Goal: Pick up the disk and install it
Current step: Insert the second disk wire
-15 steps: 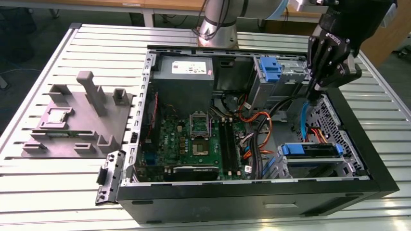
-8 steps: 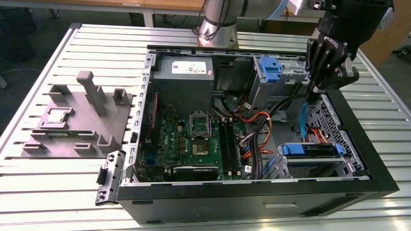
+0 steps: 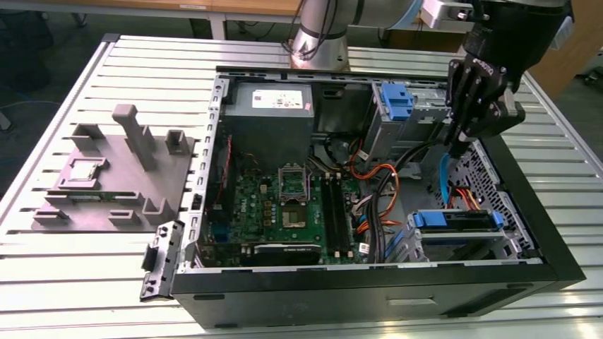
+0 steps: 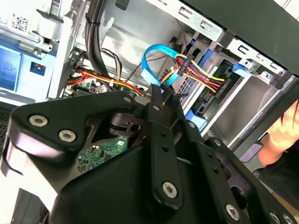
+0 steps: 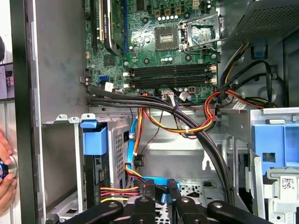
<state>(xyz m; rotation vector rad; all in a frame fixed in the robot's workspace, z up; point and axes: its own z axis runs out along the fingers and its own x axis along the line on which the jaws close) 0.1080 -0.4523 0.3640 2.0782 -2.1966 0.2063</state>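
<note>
The disk (image 3: 454, 221) lies in the lower drive bay at the front of the open computer case (image 3: 377, 282), on the exterior view's right, its bright blue carrier framing it. In the first wrist view the disk (image 5: 95, 144) stands in the bay with red, yellow and blue cables plugged into its end. In the second wrist view the disk (image 4: 209, 103) sits behind the cable plugs. My gripper (image 3: 459, 145) hangs inside the case above the bay, apart from the disk. Its fingers (image 5: 148, 192) are nearly shut, holding nothing. The blue data cable (image 5: 159, 183) runs behind them.
A blue plastic bracket (image 3: 397, 100) is fixed in the upper bay. The motherboard (image 3: 282, 205) and bundled cables (image 3: 386, 191) fill the case floor. A grey fixture block (image 3: 113, 176) stands on the slatted table outside the case. A person's hand (image 5: 4, 168) rests at the case's edge.
</note>
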